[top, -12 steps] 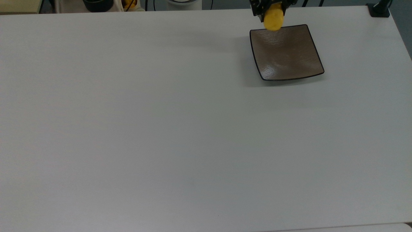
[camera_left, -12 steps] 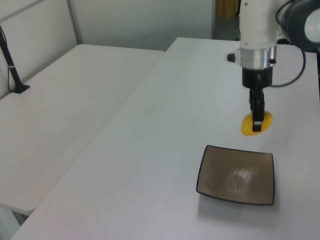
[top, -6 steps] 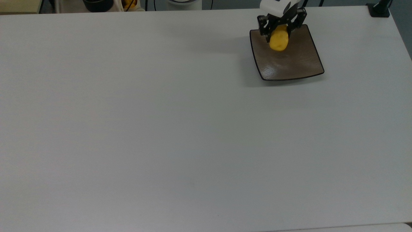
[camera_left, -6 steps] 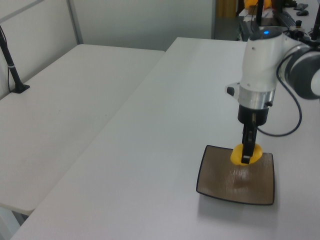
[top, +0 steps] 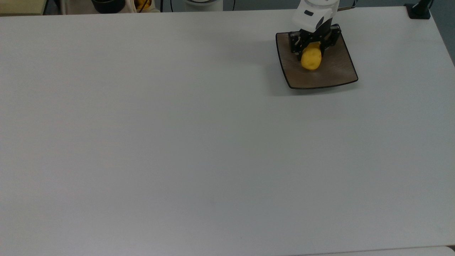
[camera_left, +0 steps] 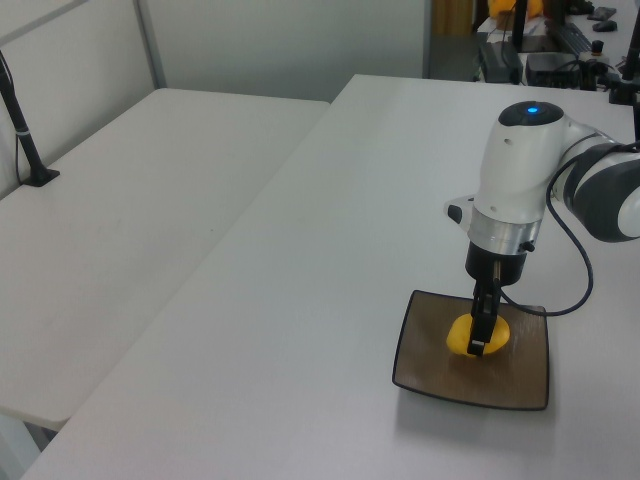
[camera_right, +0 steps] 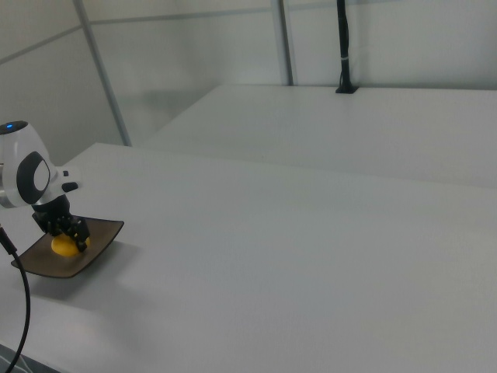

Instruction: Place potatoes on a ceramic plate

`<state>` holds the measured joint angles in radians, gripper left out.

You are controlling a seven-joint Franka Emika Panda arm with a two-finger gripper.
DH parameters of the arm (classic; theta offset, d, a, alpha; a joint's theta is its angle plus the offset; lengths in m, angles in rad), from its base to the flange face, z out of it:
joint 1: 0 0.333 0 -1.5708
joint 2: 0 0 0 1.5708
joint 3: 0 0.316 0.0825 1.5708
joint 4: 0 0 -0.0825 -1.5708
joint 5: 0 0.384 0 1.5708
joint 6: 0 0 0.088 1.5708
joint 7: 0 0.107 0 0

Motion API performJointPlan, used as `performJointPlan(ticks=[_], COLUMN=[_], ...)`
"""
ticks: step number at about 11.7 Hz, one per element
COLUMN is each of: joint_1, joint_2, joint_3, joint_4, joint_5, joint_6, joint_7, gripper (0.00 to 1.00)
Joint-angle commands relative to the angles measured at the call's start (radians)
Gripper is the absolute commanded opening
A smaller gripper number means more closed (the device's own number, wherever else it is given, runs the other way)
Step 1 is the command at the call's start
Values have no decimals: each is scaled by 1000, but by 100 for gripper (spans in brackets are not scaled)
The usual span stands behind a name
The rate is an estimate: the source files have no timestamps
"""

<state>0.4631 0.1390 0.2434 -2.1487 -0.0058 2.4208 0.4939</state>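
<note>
Yellow, smooth oval potato (top: 311,59), a second ago at the 12 o'clock rim of the square glossy brown-grey ceramic plate (top: 337,76), now sits low over its centre. Gripper (top: 312,49) jaws are opening around it; release is under way.

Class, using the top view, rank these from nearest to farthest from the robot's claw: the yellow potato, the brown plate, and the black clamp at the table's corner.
1. The potato, in the claw.
2. The plate, directly beneath the claw.
3. The black clamp, at the top view's upper right table corner.
</note>
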Motion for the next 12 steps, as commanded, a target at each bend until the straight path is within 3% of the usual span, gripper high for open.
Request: performJointPlan(ticks=[1,2,4,8,9,12], joint_1=[-4,-11,-81,-239,-259,-261], joint_2=[-27,-51,-143,-240,-245,-243], joint_3=[-1,-1,-1,-15,-44,-214], joint_4=[-4,21,74,260,310,412], joint_5=[-17,-19,-31,-31,-31,-10], joint_6=[-43,-87,-236,-530,-605,-721], joint_7=[37,31,28,23,23,-50], gripper=[100,100,100,100,100,100])
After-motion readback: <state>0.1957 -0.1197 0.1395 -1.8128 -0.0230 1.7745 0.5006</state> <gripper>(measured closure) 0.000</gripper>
